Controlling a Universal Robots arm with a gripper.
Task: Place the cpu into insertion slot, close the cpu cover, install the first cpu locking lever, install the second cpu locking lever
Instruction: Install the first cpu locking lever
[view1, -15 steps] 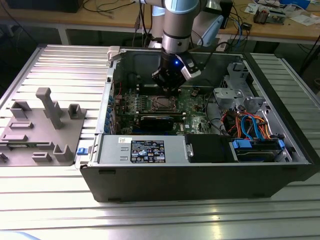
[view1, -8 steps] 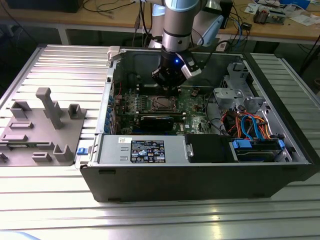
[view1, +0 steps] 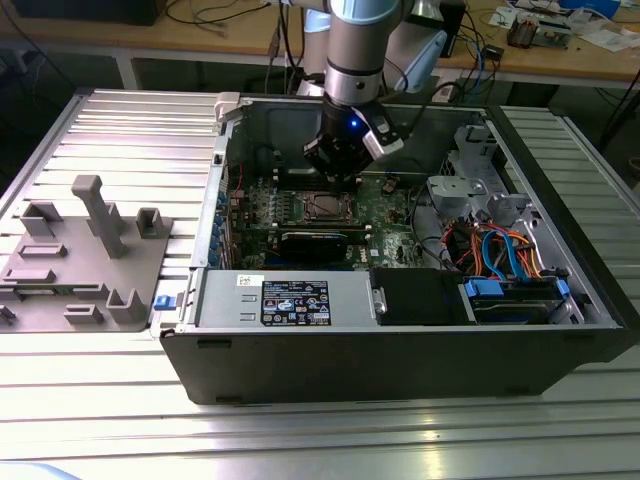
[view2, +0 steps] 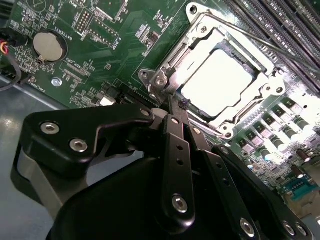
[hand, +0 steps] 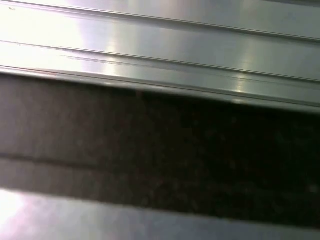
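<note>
In the second wrist view the hand (view2: 178, 107) fills the near part: black linked fingers (view2: 176, 150) drawn together to a narrow tip with nothing between them, the tip resting at the near corner of the cpu cover (view2: 227, 117). That cover is a thin silver frame lying flat around the cpu (view2: 216, 82), whose dull metal top glares almost white under the light. The chip sits seated in the insertion slot (view2: 200, 25), a shiny-rimmed socket on the green circuit board (view2: 100, 60). A thin lever rod (view2: 250, 37) runs along the far side of the socket. In the exterior view the hand (view1: 338, 178) hangs just above the slot (view1: 325, 207) inside the open computer case (view1: 400, 350) on the ribbed metal desk (view1: 300, 440).
</note>
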